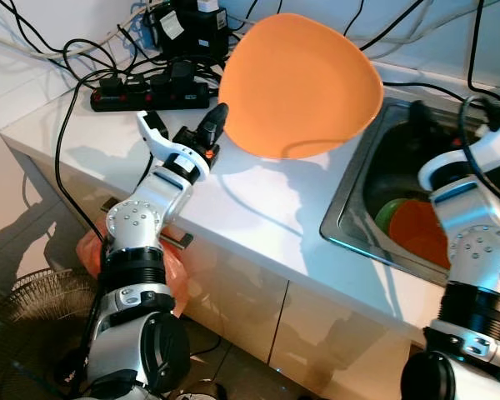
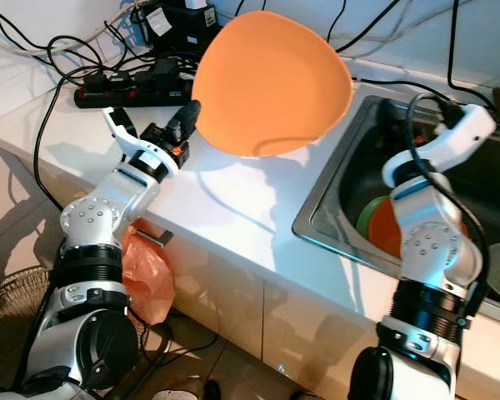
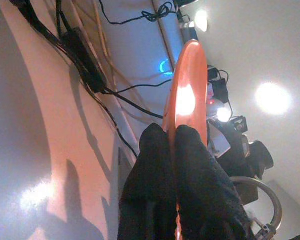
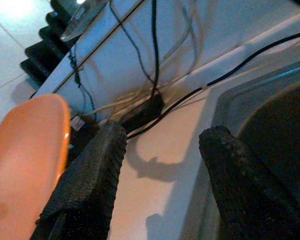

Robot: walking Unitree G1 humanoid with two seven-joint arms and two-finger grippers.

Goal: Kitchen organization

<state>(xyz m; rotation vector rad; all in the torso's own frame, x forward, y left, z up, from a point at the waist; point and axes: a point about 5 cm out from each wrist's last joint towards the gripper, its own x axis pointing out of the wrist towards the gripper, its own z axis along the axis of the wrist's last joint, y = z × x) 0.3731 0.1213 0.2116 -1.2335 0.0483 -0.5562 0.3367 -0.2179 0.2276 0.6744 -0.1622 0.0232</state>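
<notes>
The orange plate is up in the air, held roughly level above the worktop, just beside the sink's left rim. The left gripper pinches it at the lower left rim; in the left wrist view the two black fingers are pressed onto either face of the rim, so the hold is thin and off-centre.

The step in hand looks like bringing the right gripper to the plate's right rim from over the sink, where a second orange plate and a green one already lie. To do it well, the wrist should hold steady to keep the plate roughly level, since an edge pinch lets a wide plate swing or slip. The path should stay clear of the power strip and cables at the worktop's back edge. Release should come only once the plate's underside rests on something.

The right gripper hangs over the sink's back edge with fingers spread, holding nothing; it should move to the plate's right rim to grasp it.
</notes>
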